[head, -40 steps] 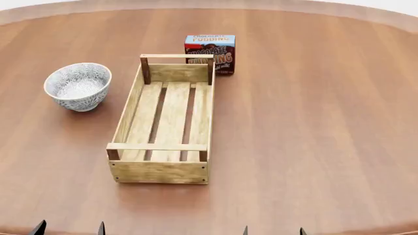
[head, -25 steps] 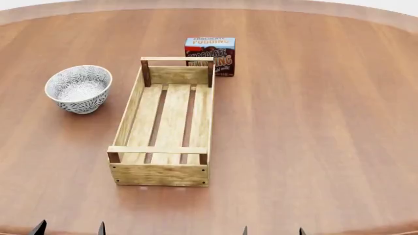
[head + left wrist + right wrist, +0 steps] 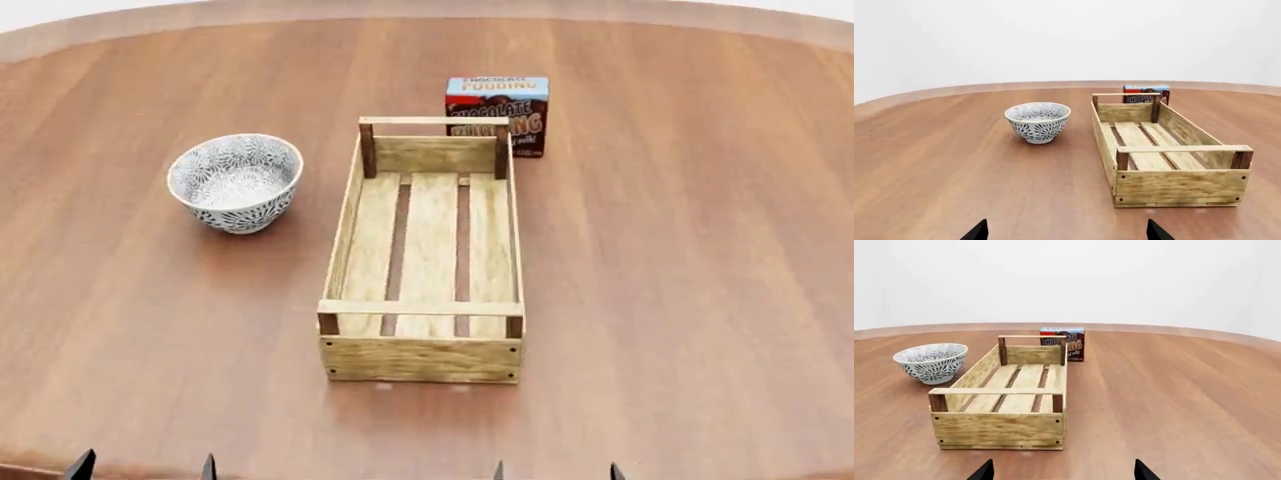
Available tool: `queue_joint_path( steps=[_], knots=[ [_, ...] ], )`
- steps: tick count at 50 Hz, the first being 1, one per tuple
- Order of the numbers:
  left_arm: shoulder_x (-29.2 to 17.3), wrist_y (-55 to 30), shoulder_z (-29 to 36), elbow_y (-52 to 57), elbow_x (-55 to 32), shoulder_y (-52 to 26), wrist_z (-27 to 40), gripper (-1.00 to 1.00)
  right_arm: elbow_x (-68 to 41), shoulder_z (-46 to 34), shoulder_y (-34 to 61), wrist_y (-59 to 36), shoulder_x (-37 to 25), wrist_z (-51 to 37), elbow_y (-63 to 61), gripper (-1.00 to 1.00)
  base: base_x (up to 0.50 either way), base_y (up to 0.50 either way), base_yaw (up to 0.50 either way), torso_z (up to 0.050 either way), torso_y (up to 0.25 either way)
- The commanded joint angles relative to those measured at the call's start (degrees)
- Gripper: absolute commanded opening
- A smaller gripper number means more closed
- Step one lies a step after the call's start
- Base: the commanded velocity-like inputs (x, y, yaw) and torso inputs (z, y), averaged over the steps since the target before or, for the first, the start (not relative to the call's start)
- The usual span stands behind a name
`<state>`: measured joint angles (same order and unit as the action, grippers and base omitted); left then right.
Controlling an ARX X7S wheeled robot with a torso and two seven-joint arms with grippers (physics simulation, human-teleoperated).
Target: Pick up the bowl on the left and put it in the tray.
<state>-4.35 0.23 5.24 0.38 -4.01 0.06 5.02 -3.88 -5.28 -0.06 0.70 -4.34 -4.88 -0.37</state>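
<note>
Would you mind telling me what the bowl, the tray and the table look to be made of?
The bowl looks like glazed ceramic: smooth white body with a grey-blue floral print inside and out. The tray appears to be unfinished light wood, with visible grain, slats, darker corner posts and small fasteners. The table reads as reddish-brown wood or veneer, with a satin sheen; which one is unclear.
</note>
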Motion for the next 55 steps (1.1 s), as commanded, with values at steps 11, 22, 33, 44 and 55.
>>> queue_joint_path(
  steps=[11,22,33,44,55],
  knots=[
    [-1.5,-0.3,1.6,0.0,-1.4,-0.4,1.8,1.0,-1.4,-1.5,0.3,0.1,-1.4,-2.0,-0.2,1.0,0.0,0.5,0.0,0.0,0.0],
    [-2.1,-0.4,2.3,-0.1,-2.0,-0.5,2.5,1.0,-2.2,-2.1,0.3,0.2,-1.9,-2.9,-0.2,1.0,0.0,0.5,0.0,0.0,0.0],
    [-2.6,-0.2,2.9,-0.3,-2.6,-0.5,3.0,1.0,-2.7,-2.8,0.3,0.3,-2.5,-3.5,-0.1,1.0,0.0,0.5,0.0,0.0,0.0],
    [-3.0,0.2,3.6,-0.7,-3.1,-0.6,3.5,1.0,-3.6,-3.2,0.2,1.2,-2.9,-3.7,-0.1,1.0,0.0,0.5,0.0,0.0,0.0],
    [-3.4,0.3,4.2,-0.5,-3.5,-0.5,3.9,1.0,-3.3,-4.3,0.0,1.8,-3.6,-4.0,-0.2,1.0,0.0,0.03,0.0,0.0,0.0]
  ],
)
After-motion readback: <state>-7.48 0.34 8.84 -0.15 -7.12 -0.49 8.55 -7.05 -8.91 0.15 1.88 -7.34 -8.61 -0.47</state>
